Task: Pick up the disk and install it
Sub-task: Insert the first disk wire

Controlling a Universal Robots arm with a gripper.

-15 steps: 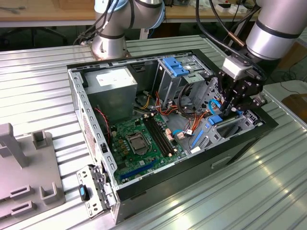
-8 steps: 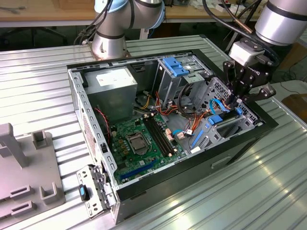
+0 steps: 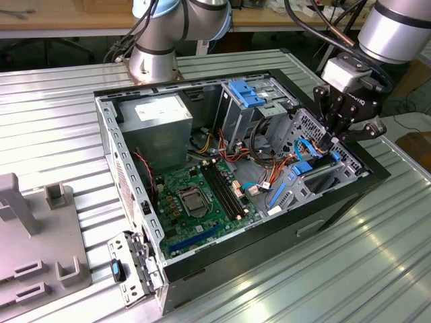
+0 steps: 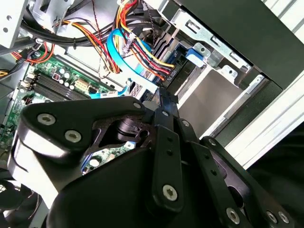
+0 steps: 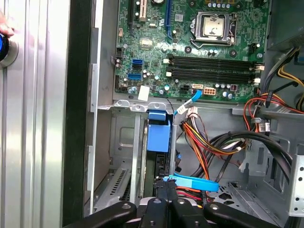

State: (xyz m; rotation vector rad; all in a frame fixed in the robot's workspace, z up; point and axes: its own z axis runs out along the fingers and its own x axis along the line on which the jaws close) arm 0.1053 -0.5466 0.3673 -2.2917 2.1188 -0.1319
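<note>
The disk (image 5: 158,137) stands on edge in the drive bay at the end of the open computer case (image 3: 108,134), its bright blue carrier end toward the motherboard. In the exterior view the disk (image 3: 302,168) sits low in the bay at the case's right end. My gripper (image 3: 331,142) hangs directly above that bay, fingers pointing down into it. In the first wrist view my gripper (image 5: 165,190) has its black fingers drawn together at the disk's near end. The second wrist view shows my gripper (image 4: 164,95) tapering to one narrow tip close to the bay wall.
A blue flat cable (image 5: 192,183) and a bundle of coloured wires (image 5: 213,137) crowd the space beside the bay. The motherboard (image 3: 202,195), a grey power supply box (image 3: 158,118) and a pale blue latch (image 3: 246,92) fill the case. A grey fixture (image 3: 34,235) stands on the table.
</note>
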